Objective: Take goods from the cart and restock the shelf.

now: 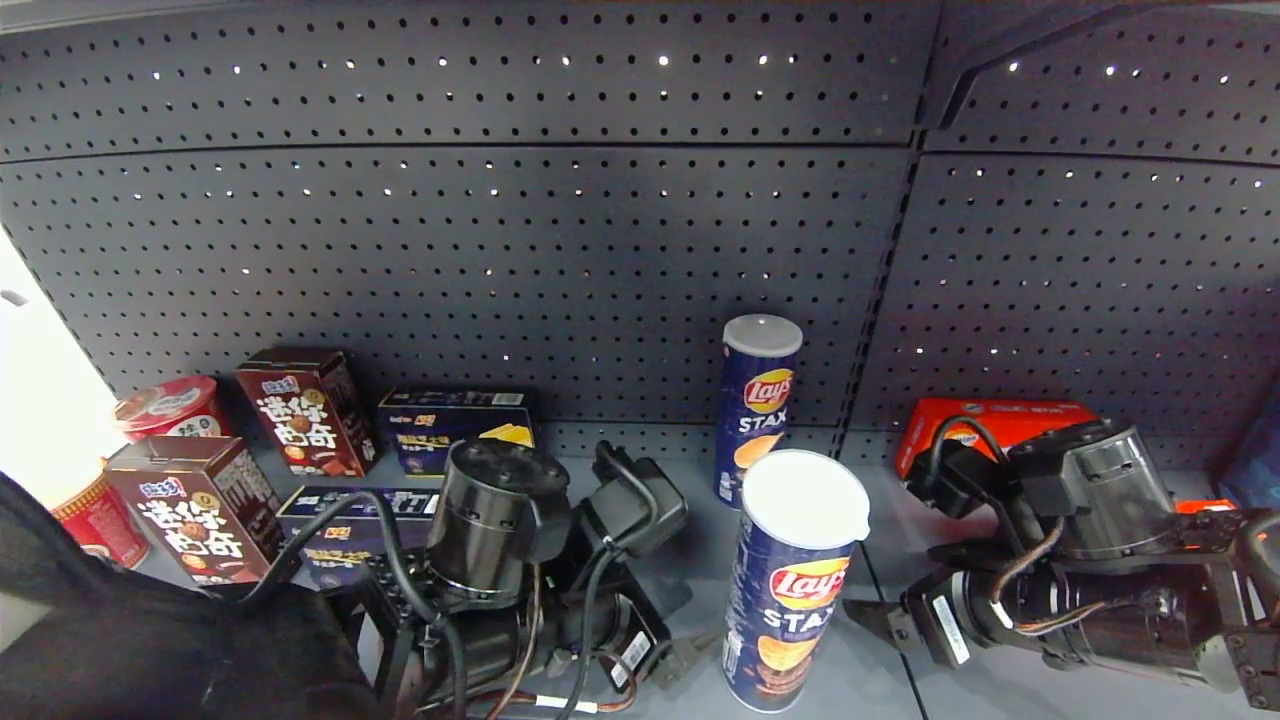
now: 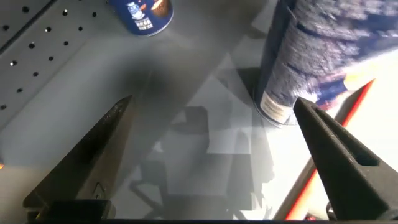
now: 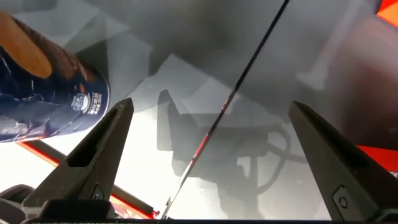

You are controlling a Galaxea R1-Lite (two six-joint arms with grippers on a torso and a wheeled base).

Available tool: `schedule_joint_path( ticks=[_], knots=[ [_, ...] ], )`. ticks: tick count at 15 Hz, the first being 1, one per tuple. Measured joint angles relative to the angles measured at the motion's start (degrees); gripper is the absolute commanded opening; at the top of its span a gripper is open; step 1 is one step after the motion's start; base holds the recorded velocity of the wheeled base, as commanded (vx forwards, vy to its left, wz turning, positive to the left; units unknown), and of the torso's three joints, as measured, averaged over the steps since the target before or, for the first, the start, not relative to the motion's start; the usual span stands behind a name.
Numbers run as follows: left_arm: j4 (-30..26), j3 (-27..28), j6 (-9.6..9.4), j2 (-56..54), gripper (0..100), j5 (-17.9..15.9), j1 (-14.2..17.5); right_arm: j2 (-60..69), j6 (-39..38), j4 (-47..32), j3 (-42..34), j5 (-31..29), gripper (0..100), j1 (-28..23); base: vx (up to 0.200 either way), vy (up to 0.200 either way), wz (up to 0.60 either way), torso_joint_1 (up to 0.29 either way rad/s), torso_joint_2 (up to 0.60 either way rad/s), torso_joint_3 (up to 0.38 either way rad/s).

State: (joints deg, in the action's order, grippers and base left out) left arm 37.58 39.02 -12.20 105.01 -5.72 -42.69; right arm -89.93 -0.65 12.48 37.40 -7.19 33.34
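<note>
Two tall blue chip cans stand upright on the grey shelf [image 1: 680, 520]. One can [image 1: 760, 400] is at the back by the pegboard; it appears as the far can [image 2: 140, 12] in the left wrist view. The other can [image 1: 795, 580] stands near the front edge, between my two arms. My left gripper [image 1: 700, 648] is low on the shelf just left of it, open and holding nothing [image 2: 212, 102], with the front can [image 2: 305, 56] beyond one fingertip. My right gripper [image 1: 865, 612] lies just right of that can, open and holding nothing [image 3: 211, 104], the can [image 3: 43, 87] outside its fingers.
Left of the cans are dark blue boxes [image 1: 455, 425], brown boxes [image 1: 305, 405] and red cups [image 1: 170, 405]. An orange box [image 1: 1000, 420] lies at the back right behind my right arm, and a blue item [image 1: 1255, 460] sits at the far right. The pegboard wall [image 1: 560, 230] closes the back.
</note>
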Motion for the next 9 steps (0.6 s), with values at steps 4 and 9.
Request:
schedule_joint_path(
  ticks=[4,9],
  knots=[
    [0.0,1.6,0.00,2.0,100,0.0,0.5,-0.1,0.0,0.3,-0.1,0.3,100,0.0,0.000,0.000,0.00,0.000,0.00,0.000],
    [0.0,2.6,-0.02,3.2,100,0.0,0.7,-0.2,0.0,0.4,-0.4,0.4,100,0.0,0.000,0.000,0.00,0.000,0.00,0.000]
  ],
)
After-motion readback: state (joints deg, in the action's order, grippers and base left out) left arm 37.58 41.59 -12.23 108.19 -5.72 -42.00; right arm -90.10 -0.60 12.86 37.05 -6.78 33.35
